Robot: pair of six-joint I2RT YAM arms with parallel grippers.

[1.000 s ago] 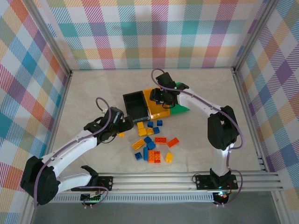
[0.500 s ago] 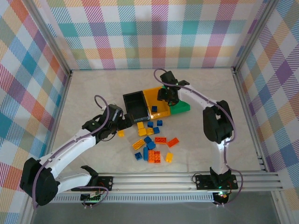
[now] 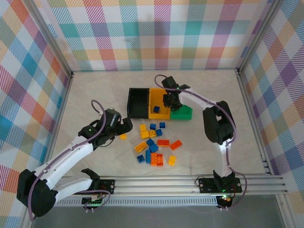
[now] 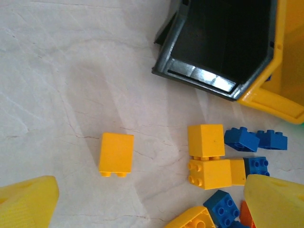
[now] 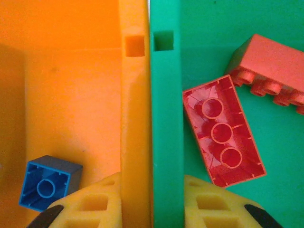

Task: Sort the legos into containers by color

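From above, the left jaws hang wide over the table, with a lone yellow brick point(image 3: 123, 137) right beneath them. The loose legos point(image 3: 154, 147) lie scattered off to their right. The right jaws sit low on the containers point(image 3: 150, 101), at the line where the yellow bin point(image 3: 156, 97) meets the green bin point(image 3: 185, 114). The black bin point(image 3: 138, 105) stands beyond the yellow one from them. What the green bin holds, I can't make out from up here.

At the left wrist, the yellow brick point(image 4: 116, 154) lies between the spread fingers point(image 4: 28, 202), nearer the left one and a little ahead of the tips. Two more yellow bricks point(image 4: 206, 156) touch each other ahead toward the right finger, with blue bricks point(image 4: 247, 138) just beside them. I'd say this pick goes well if the arm shifts to centre the lone brick, drops straight down and closes across its flat sides. That keeps it clear of the cluster.

At the right wrist, the fingers point(image 5: 95, 209) are drawn narrow and press on either side of the doubled wall, so they hold the bins themselves. A blue brick point(image 5: 50, 183) sits in the yellow bin beside the left finger. Two orange bricks point(image 5: 223, 137) lie in the green bin ahead of the right one. That suggests yellow bricks belong in the black bin.
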